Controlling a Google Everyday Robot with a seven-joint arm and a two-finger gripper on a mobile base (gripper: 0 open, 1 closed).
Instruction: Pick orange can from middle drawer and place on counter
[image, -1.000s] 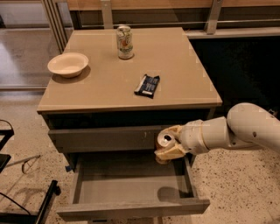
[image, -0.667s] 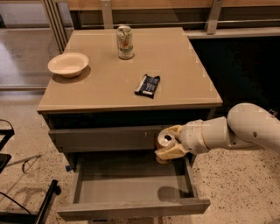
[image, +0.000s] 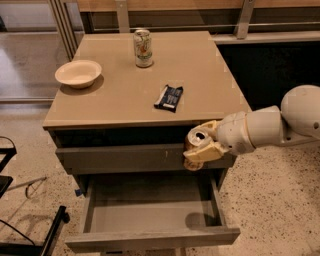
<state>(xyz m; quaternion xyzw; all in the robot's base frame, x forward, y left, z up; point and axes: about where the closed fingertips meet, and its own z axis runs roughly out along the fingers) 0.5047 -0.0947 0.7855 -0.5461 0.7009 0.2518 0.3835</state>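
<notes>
My gripper (image: 202, 145) is shut on the orange can (image: 196, 142), whose silver top with pull tab faces up and left. It holds the can in front of the upper drawer front, above the right side of the open middle drawer (image: 150, 210) and just below the front edge of the counter (image: 125, 95). The white arm reaches in from the right. The drawer's grey floor shows only a dark patch at the right.
On the counter stand a pale green-and-white can (image: 143, 48) at the back, a cream bowl (image: 78, 73) at the left and a dark snack packet (image: 169, 97) near the middle. A closed drawer front with small scratches (image: 130, 157) is above the open drawer. Black equipment (image: 30, 220) is on the floor at the left.
</notes>
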